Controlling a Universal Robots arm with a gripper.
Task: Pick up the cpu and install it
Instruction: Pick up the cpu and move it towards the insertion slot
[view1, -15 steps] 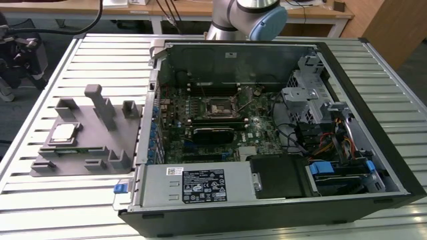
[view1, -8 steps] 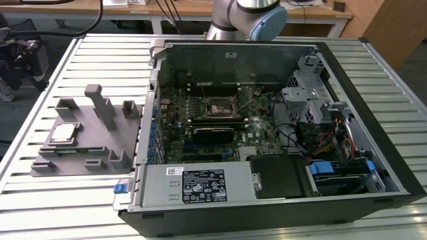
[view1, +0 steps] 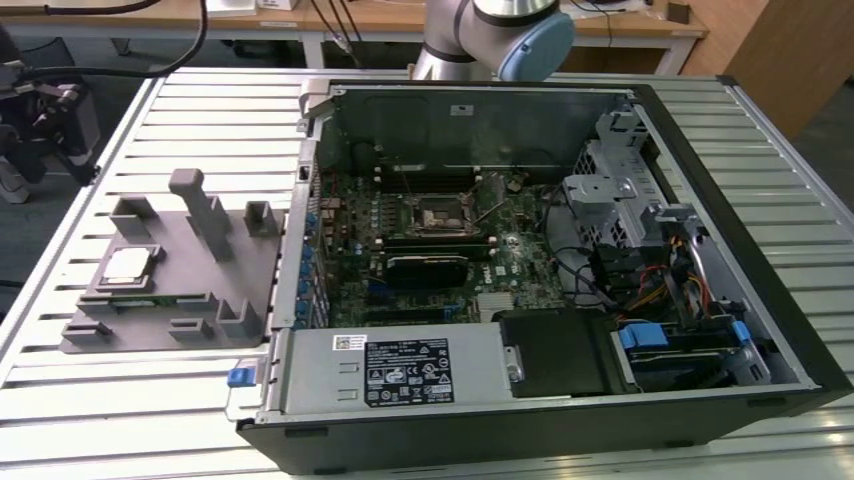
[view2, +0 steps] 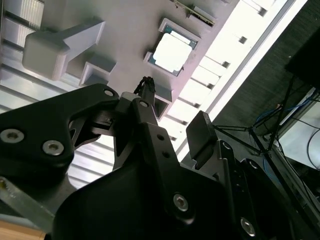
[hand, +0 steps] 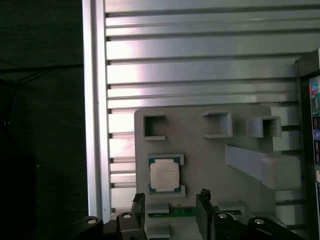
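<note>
While the end effector (hand: 171, 201) hung clear of the grey fixture (view1: 187, 275), its two dark fingers (hand: 138, 206) stood apart with nothing between them, and both wrist views showed this. The cpu (hand: 164, 176) lay flat in a shallow square pocket of that fixture, pale metal top upward, untouched and not lifted. In the first wrist view it sat just beyond the fingertips and roughly in line with the gap between them, with bare fixture surface showing between chip and fingers. In the second wrist view the end effector (view2: 175, 107) was again apart from the cpu (view2: 173, 52), one finger (view2: 145, 92) pointing toward the pocket's edge without reaching it. How high above the fixture the fingers were could not be told.

A thin green memory stick (hand: 172, 212) lay in a slot of the fixture just beside the cpu's pocket, on the side nearer the fingers. In the exterior view the cpu (view1: 127, 266) rested toward the fixture's edge on the exterior view's left, and the fixture itself lay on the slatted metal bench (view1: 134, 400). An open computer case (view1: 534, 120) stood just beside the fixture on the exterior view's right, its square black socket (view1: 438, 213) well apart from the fixture. Part of the arm (view1: 494, 30) rose beyond the case, behind its middle.
</note>
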